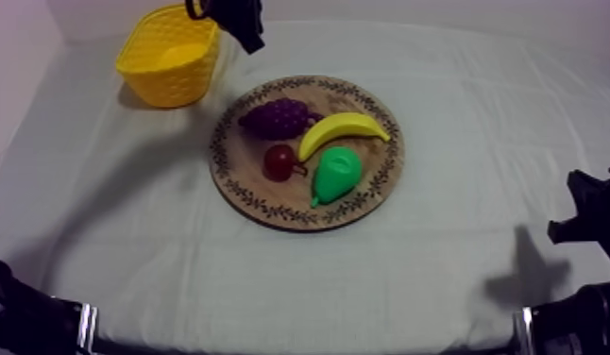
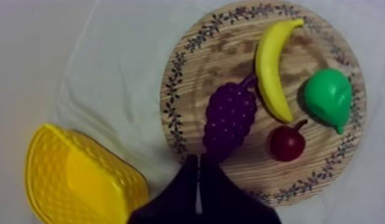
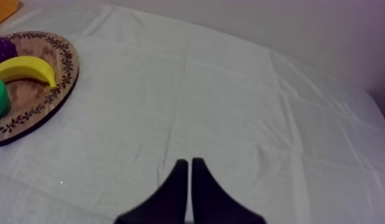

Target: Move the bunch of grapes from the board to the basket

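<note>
The purple bunch of grapes (image 1: pixel 276 118) lies on the far left part of the round wooden board (image 1: pixel 241 159), beside a banana (image 1: pixel 342 132), a small red fruit (image 1: pixel 279 161) and a green pear (image 1: pixel 335 173). The yellow basket (image 1: pixel 167 52) stands at the far left. My left gripper (image 1: pixel 254 42) hangs beyond the board, next to the basket. In the left wrist view it (image 2: pixel 198 170) is shut on nothing, just short of the grapes (image 2: pixel 229 119), with the basket (image 2: pixel 75 179) beside it. My right gripper (image 3: pixel 189 170) is shut over bare cloth.
My right arm (image 1: pixel 583 212) hangs high above the table's right edge, well away from the board (image 3: pixel 28 98). The banana (image 3: pixel 25 68) and the board's rim face it across open cloth. A pale wall rises behind the table.
</note>
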